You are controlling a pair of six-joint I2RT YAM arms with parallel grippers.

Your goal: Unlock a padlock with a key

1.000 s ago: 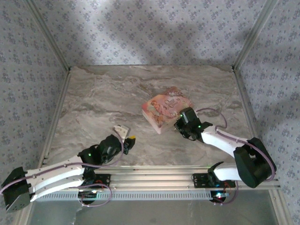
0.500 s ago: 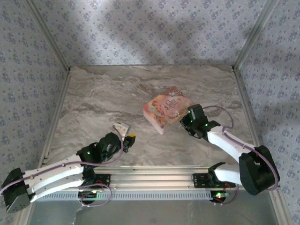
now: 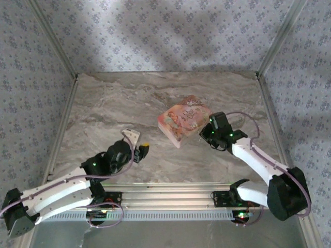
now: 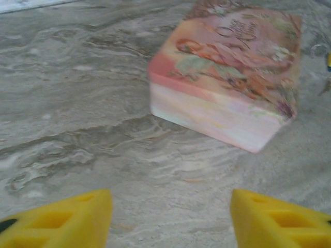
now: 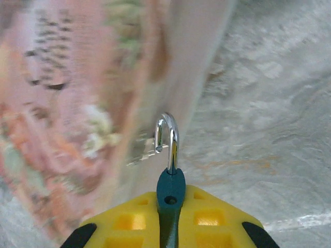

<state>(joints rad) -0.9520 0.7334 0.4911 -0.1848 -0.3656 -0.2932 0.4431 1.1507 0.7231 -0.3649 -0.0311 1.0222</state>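
Observation:
My right gripper (image 5: 170, 200) is shut on the padlock (image 5: 170, 187), a small dark-blue body pinched edge-on between the yellow fingers. Its silvery shackle (image 5: 168, 135) sticks out forward with one end free of the body. A small blurred silvery bit hangs by that free end; I cannot tell what it is. The key is hidden. In the top view the right gripper (image 3: 208, 132) sits at the pink box's right corner. My left gripper (image 3: 139, 143) is at the near left, open, and in its wrist view the gripper (image 4: 170, 206) has only bare table between the fingers.
A thick pink-orange printed box (image 3: 183, 119) lies mid-table, ahead of the left gripper (image 4: 227, 77) and close on the left of the padlock (image 5: 67, 103). Marble tabletop (image 3: 114, 108) stretches behind it. Patterned walls and metal rails (image 3: 62, 134) bound the table.
The left gripper's jaws have spread wide and it has edged forward. The right gripper has shifted to the right and back along the box's corner, still holding the padlock.

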